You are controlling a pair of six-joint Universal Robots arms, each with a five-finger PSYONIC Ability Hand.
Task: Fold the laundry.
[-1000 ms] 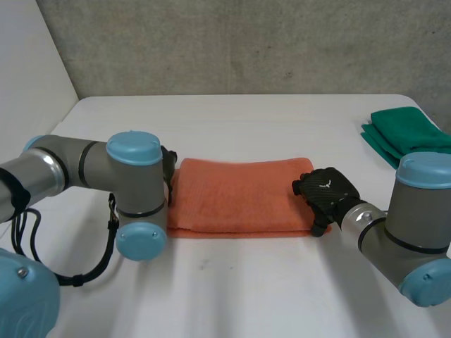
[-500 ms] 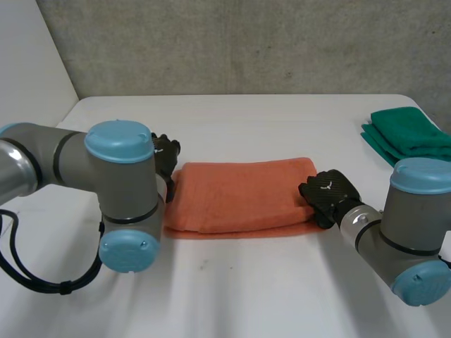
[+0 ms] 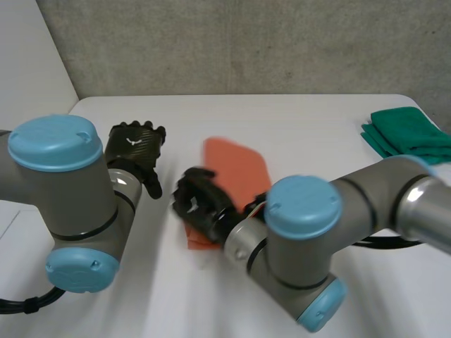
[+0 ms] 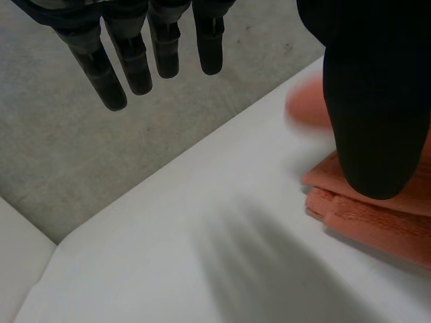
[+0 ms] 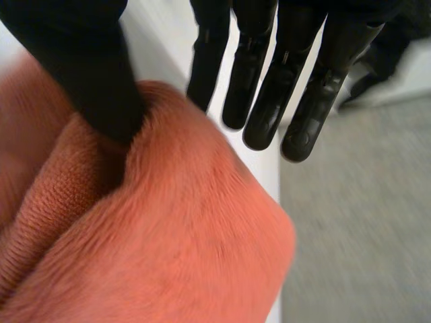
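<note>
- No readable txt, nos. or signs anywhere.
- Small white logo-like mark on back of black left hand (image 3: 135, 146), head view. It's a shape only, no letters legible.

The towel (image 3: 238, 163) is blurred at its far end in the head view, and its near part is hidden behind the right hand (image 3: 201, 204) and the right arm (image 3: 303, 211). In the left wrist view the thumb of the left hand (image 4: 374, 101) covers part of it. The green cloth stack (image 3: 405, 134) on the table (image 3: 303, 113) is cut off at the picture's edge.
</note>
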